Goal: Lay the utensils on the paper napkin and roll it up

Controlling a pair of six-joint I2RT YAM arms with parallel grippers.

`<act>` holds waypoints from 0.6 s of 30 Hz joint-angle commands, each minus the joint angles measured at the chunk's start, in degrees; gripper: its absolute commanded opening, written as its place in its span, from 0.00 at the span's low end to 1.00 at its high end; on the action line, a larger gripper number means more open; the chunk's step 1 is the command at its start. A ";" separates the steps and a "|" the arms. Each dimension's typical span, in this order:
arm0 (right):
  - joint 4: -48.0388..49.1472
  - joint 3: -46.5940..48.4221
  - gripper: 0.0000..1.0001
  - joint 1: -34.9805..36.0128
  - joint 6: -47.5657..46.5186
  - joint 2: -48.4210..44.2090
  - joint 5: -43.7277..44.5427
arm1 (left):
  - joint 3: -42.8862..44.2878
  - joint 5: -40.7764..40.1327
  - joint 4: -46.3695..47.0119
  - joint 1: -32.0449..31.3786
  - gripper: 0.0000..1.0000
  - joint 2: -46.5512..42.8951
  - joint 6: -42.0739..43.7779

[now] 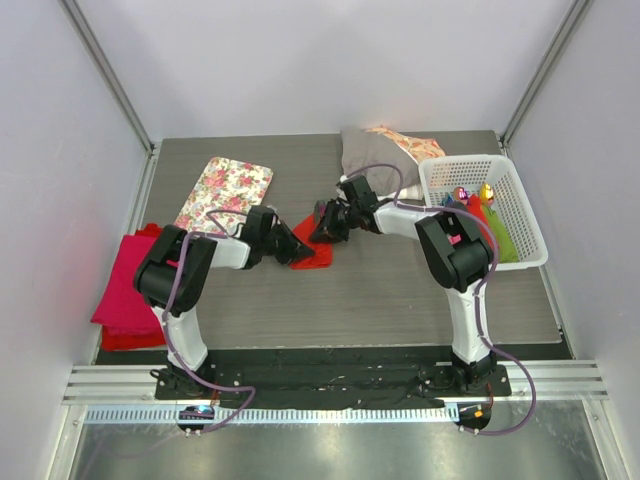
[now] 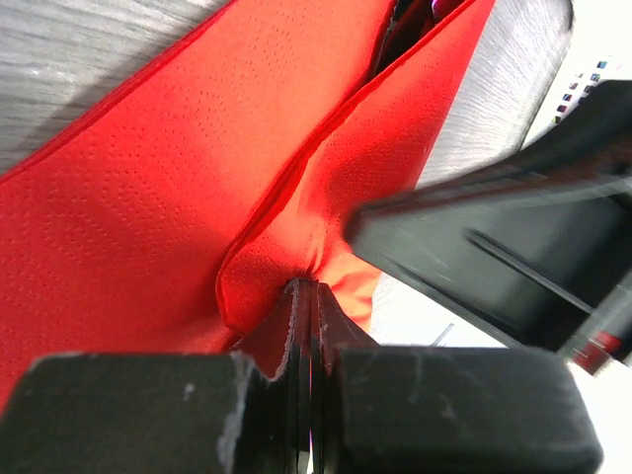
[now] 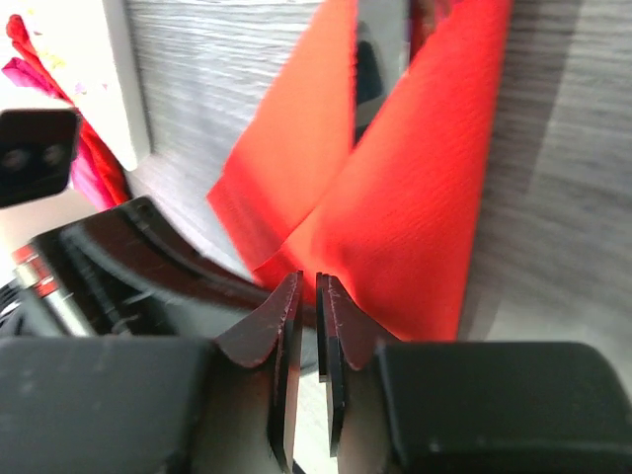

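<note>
The bright red paper napkin (image 1: pixel 312 256) lies at the table's middle, between both grippers, partly folded over on itself. My left gripper (image 1: pixel 297 250) is shut on a bunched edge of the napkin (image 2: pixel 148 227); its tips (image 2: pixel 311 288) pinch the paper. My right gripper (image 1: pixel 322 232) is at the napkin's other side; its jaws (image 3: pixel 308 281) stand a narrow gap apart, just short of the napkin's edge (image 3: pixel 415 197), with nothing between them. A dark, shiny thing (image 3: pixel 378 59) shows inside the fold; I cannot tell if it is a utensil.
A floral board (image 1: pixel 225 188) lies at the back left. A thick magenta-red cloth stack (image 1: pixel 125 290) sits at the left edge. A white basket (image 1: pixel 484 163) with coloured rolls stands at the right, with a grey cushion (image 1: pixel 372 150) behind.
</note>
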 commanded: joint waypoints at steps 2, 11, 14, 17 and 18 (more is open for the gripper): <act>-3.09 1.81 0.19 0.10 -3.25 -6.20 2.67 | 0.35 -6.72 -9.28 -0.11 0.00 1.24 3.81; -5.13 2.78 0.14 0.19 -4.57 -1.89 3.90 | 0.44 -6.90 -9.46 -0.11 0.00 0.62 4.26; -5.12 2.07 0.13 0.19 -5.27 -0.14 3.73 | 0.26 -6.63 -9.11 -0.11 0.00 0.62 4.08; -4.42 0.84 0.12 0.19 -5.63 0.92 3.90 | 0.08 -6.72 -8.76 -0.20 0.00 0.27 4.08; -4.34 0.23 0.12 0.19 -5.89 1.01 4.16 | -0.09 -6.55 -8.15 -0.11 0.00 0.09 4.08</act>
